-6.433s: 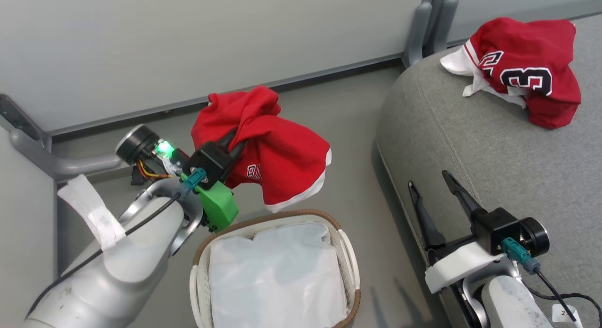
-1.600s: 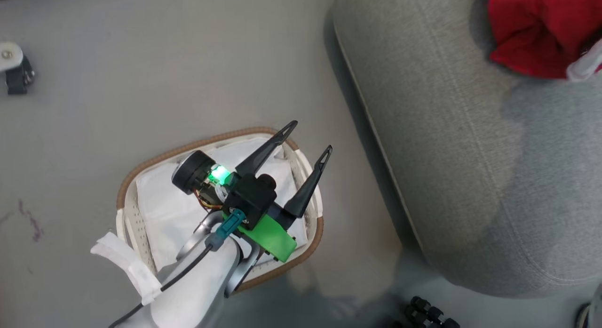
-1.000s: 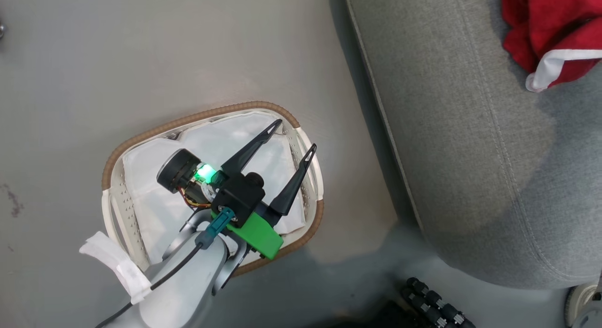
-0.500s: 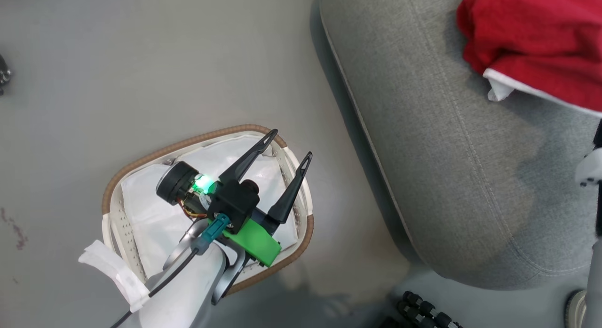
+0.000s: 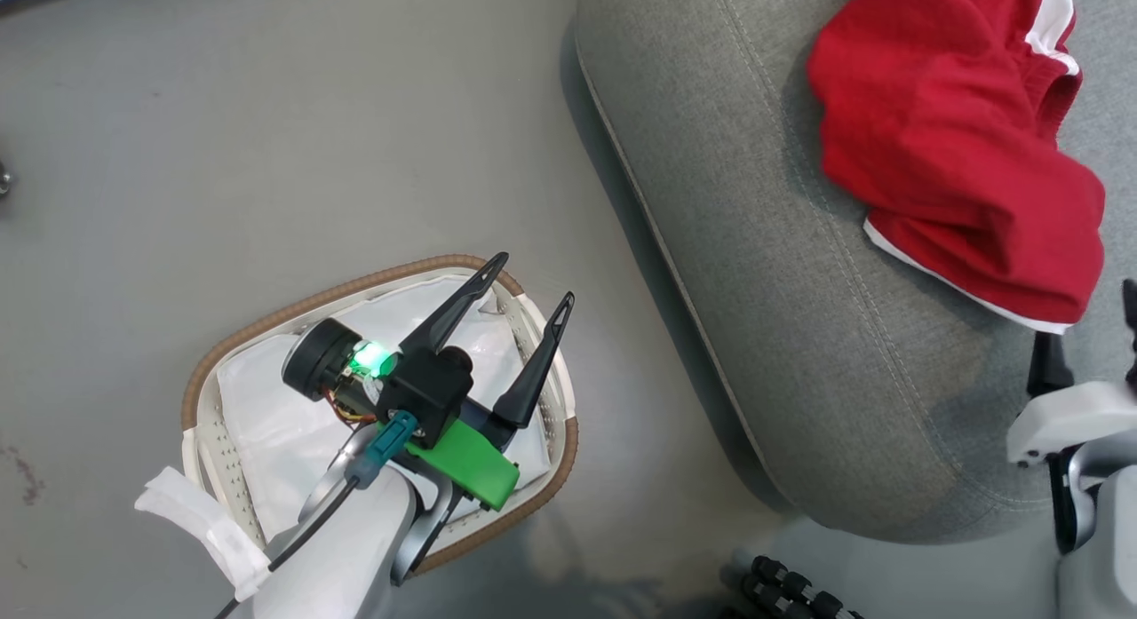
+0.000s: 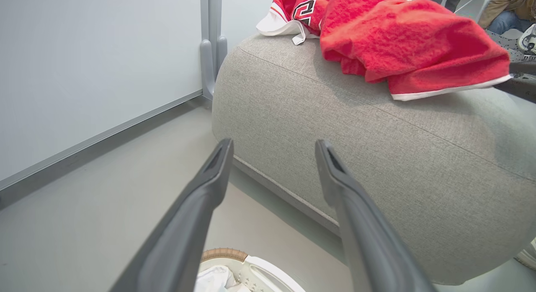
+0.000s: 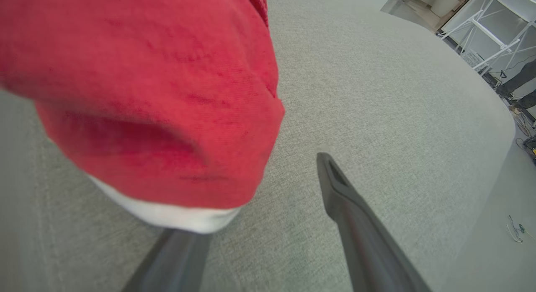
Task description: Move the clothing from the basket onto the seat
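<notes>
The white basket (image 5: 311, 304) with its brown rim sits on the floor at lower left, and in it I see just the white liner (image 5: 266, 424). My left gripper (image 5: 531, 279) hovers open and empty above it, its fingers (image 6: 209, 187) pointing toward the seat (image 5: 782, 290). Red clothing (image 5: 942, 148) with a white hem lies bunched on the grey seat. A numbered red garment (image 6: 303, 7) lies behind it. My right gripper (image 7: 272, 174) is open over the seat (image 7: 377, 95), one finger tucked under the hem of the clothing (image 7: 138, 95).
Grey floor surrounds the basket. A pale wall panel with a grey post (image 6: 209, 45) stands behind the seat. Black ribbed parts (image 5: 799, 588) sit at the bottom edge. A person's sleeve and jeans (image 6: 502, 7) show beyond the seat. White frames (image 7: 481, 28) stand far off.
Earlier my left gripper held a red garment above the basket; it now lies on the seat and that gripper is open. The camera has shifted, bringing the right gripper in beside the hem.
</notes>
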